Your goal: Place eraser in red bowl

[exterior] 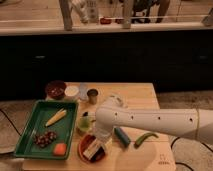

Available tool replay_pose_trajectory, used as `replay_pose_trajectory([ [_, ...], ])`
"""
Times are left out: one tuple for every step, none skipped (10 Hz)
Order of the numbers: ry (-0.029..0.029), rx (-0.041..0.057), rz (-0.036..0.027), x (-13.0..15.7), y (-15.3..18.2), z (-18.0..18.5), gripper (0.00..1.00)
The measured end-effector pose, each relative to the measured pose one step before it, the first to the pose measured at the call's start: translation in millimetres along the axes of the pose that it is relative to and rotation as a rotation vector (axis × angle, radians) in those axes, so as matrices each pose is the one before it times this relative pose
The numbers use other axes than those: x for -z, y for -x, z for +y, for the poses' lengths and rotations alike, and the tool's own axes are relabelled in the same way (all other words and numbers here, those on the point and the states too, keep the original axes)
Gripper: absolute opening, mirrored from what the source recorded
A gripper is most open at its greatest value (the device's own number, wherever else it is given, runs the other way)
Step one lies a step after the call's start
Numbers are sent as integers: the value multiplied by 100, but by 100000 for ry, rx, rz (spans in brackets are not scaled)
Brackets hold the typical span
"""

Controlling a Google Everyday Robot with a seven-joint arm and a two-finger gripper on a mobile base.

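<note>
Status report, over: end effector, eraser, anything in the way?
End effector down at the red bowl. Eraser inside the bowl's rim, right under it. Teal block beside bowl, apart from it.

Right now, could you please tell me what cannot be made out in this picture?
1. Gripper, low over the red bowl: in the camera view, the arm covers most of it.
2. Eraser in the bowl: too blurred to make out its fine detail.
3. The arm itself: cut off by the right edge.
</note>
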Motion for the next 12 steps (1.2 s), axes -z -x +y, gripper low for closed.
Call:
replay_pose_trajectory([
  [-150,205,-72,64,-24,-37,80],
  [-202,174,-60,71,-33,-42,80],
  [-164,160,-36,46,-35,-65,80],
  [-157,299,-87,21,-11,-123,80],
  [-198,652,76,57,-28,-131,80],
  [-247,428,39,78,-55,-127,80],
  [-405,481,40,200,-132,-270,80],
  [404,561,186,129,-132,-90,80],
  [-210,575,-16,108,-33,-273,80],
  [62,416,-28,-26,71,-89,80],
  [56,-106,36,8,-35,41,80],
  [24,-78,31,15,-31,35,80],
])
